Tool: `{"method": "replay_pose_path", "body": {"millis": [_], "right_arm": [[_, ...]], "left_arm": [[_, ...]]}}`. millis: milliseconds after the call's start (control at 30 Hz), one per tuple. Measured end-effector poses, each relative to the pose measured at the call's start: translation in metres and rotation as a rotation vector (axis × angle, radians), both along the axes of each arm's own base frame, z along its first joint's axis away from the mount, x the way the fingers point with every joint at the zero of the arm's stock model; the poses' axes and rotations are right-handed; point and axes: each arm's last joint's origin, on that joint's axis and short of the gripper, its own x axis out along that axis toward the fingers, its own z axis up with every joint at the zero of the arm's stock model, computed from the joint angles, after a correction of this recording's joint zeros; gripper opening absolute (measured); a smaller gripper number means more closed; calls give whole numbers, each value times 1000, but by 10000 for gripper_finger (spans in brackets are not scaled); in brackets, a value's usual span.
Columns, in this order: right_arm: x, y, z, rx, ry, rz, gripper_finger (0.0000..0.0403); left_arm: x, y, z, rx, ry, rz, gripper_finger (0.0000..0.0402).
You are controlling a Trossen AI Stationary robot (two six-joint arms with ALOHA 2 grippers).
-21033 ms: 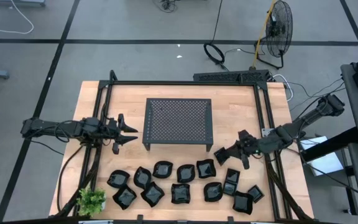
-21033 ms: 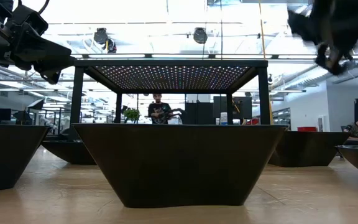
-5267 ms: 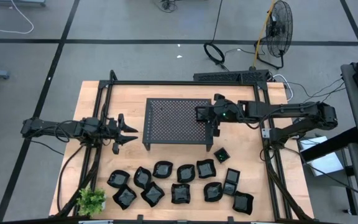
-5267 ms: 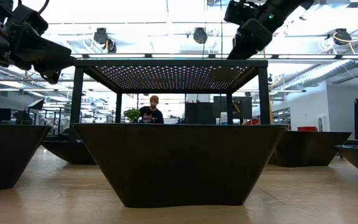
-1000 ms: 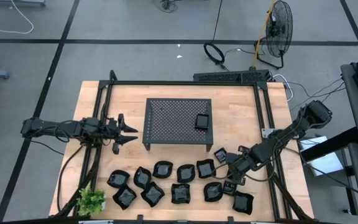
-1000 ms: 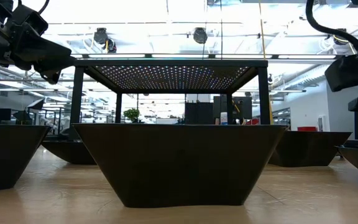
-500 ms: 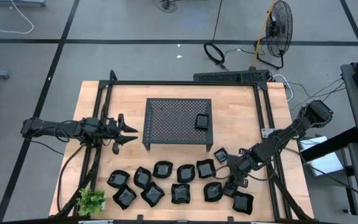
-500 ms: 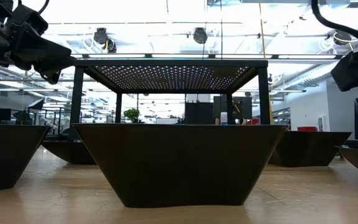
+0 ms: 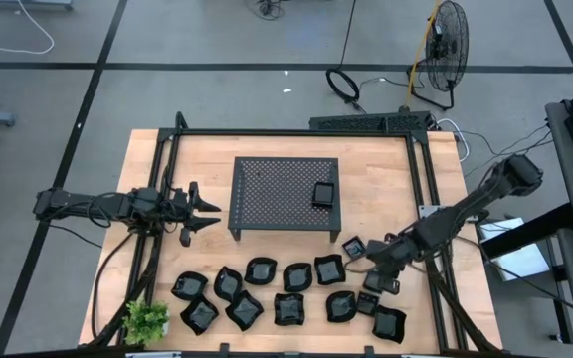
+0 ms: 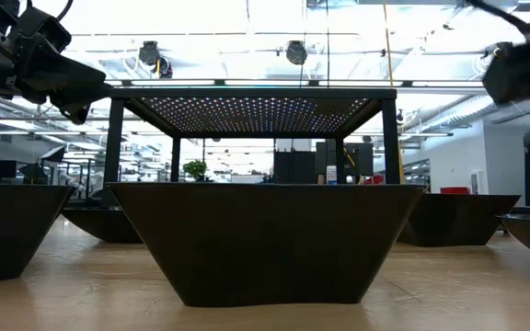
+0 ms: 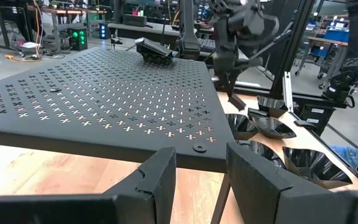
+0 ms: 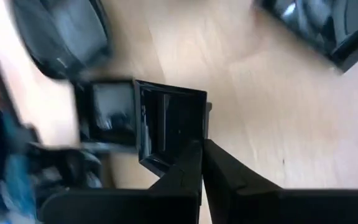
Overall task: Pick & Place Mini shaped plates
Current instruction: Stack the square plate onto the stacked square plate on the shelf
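Several glossy black mini plates (image 9: 267,288) lie in rows on the near part of the table. One square plate (image 9: 323,194) rests on top of the perforated rack (image 9: 285,189), near its right edge. My right gripper (image 9: 374,267) is over the right end of the rows and is shut on another square plate (image 12: 166,121). My left gripper (image 9: 202,211) hangs open just left of the rack; its fingers (image 11: 160,171) point at the rack's edge (image 11: 104,134). My right gripper pinches the square plate by its rim (image 12: 180,142), near one corner, coming from above and pointing down. The plate hangs at the fingertips (image 12: 193,155), clear of the wood, with another square plate (image 12: 107,115) lying on the table below it.
A small green plant (image 9: 147,320) stands at the near left corner. A black frame (image 9: 421,189) runs around the work area. Bare wood lies between the rack and the plate rows and to the rack's right. One small plate (image 9: 354,246) sits apart, just beyond the right gripper.
My right gripper has risen from the plates at the right end of the rows and moved a little toward the far edge, carrying the square plate up with it. The motion is quick enough to blur. The left arm has kept still.
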Motion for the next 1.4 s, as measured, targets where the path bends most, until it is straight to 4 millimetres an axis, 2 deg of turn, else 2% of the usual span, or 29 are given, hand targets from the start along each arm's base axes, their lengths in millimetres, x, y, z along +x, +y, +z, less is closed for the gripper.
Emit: {"method": "replay_pose_path", "body": {"millis": [167,400,533,633,800,900,1133,1400], "right_arm": [[0,-6,25,16,-224,-99,0],[12,-13,65,30,-678,-336,0],[23,-25,83,-80,-908,-450,0],[32,-37,90,-214,-1016,-511,0],[45,-56,86,-516,-1023,-610,0],[53,-59,78,-625,-990,-630,0],[70,-54,63,-677,-973,-622,0],[70,-49,61,-774,-960,-673,0]], "left_arm": [[0,0,0,0,0,0,145],[0,0,0,0,0,0,145],[0,0,0,0,0,0,145],[0,0,0,0,0,0,145],[0,0,0,0,0,0,145],[0,0,0,0,0,0,145],[0,0,0,0,0,0,145],[0,0,0,0,0,0,145]]}}
